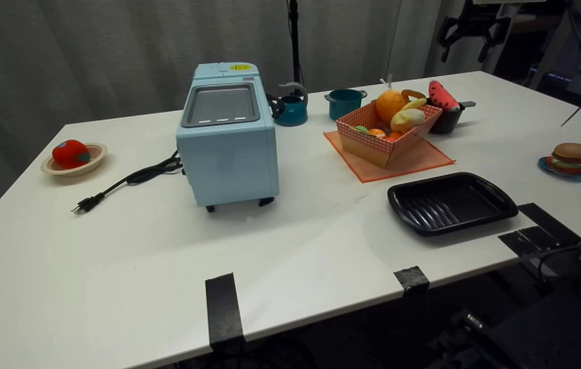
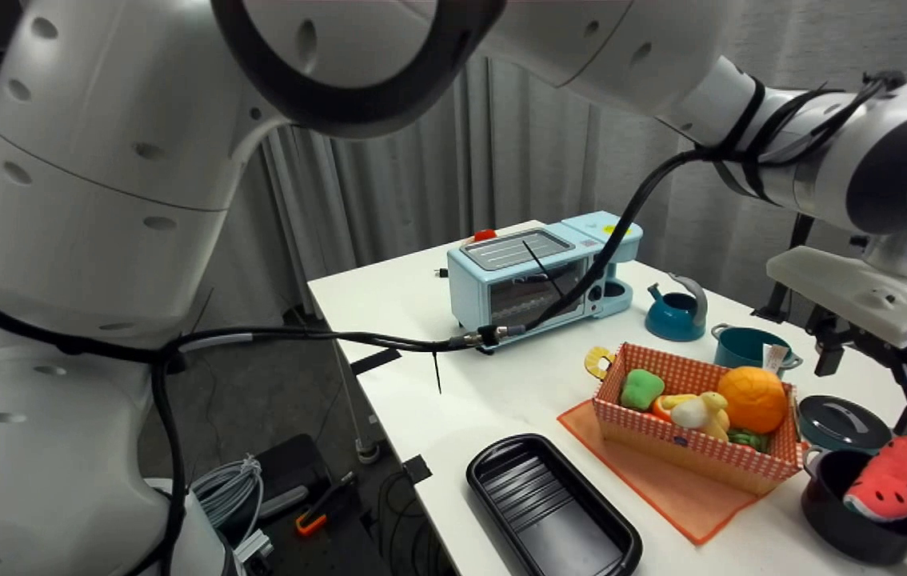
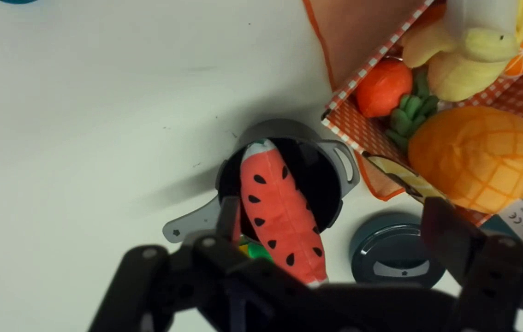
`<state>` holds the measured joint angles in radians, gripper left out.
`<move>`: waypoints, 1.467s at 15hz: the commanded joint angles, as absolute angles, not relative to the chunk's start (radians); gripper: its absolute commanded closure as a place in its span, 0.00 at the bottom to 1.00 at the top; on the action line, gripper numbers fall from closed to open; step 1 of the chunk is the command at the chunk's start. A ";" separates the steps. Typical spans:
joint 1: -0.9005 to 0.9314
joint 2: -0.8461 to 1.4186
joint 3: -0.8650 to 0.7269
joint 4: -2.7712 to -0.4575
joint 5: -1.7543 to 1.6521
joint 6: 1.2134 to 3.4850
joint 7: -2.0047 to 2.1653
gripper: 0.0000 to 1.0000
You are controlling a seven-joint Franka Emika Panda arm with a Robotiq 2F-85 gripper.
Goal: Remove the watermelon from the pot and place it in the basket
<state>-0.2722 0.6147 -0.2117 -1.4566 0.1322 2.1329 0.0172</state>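
Note:
The watermelon is a red plush slice with black seeds [image 1: 442, 96]. It leans tilted in the black pot [image 1: 443, 124], one end inside and the other past the rim. The watermelon [image 2: 893, 478] and pot [image 2: 853, 524] also show in an exterior view. In the wrist view the watermelon [image 3: 282, 212] lies across the pot [image 3: 319, 177]. The red-checked basket [image 2: 685, 456] stands beside the pot, holding plush food; its rim [image 3: 358, 78] shows in the wrist view. My gripper [image 1: 464, 54] is open and empty above the pot; its fingers [image 3: 333, 210] are wide apart.
A dark lid [image 2: 844, 424] and a teal pot [image 1: 345, 105] stand near the basket. A teal kettle [image 1: 291, 110], a light-blue toaster oven [image 1: 234, 164], a black tray [image 1: 452, 202] and a toy burger [image 1: 571, 158] are on the table. A pineapple plush [image 3: 476, 157] rises above the basket's rim.

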 commanded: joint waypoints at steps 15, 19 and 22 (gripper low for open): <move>-0.321 0.992 -0.216 -1.078 0.122 2.201 0.279 0.00; -0.329 1.060 -0.213 -0.992 0.118 2.178 0.282 0.00; -0.335 1.103 -0.210 -0.936 0.118 2.162 0.281 0.00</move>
<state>-0.3141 1.0273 -0.2183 -1.0616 0.1286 2.2056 0.2591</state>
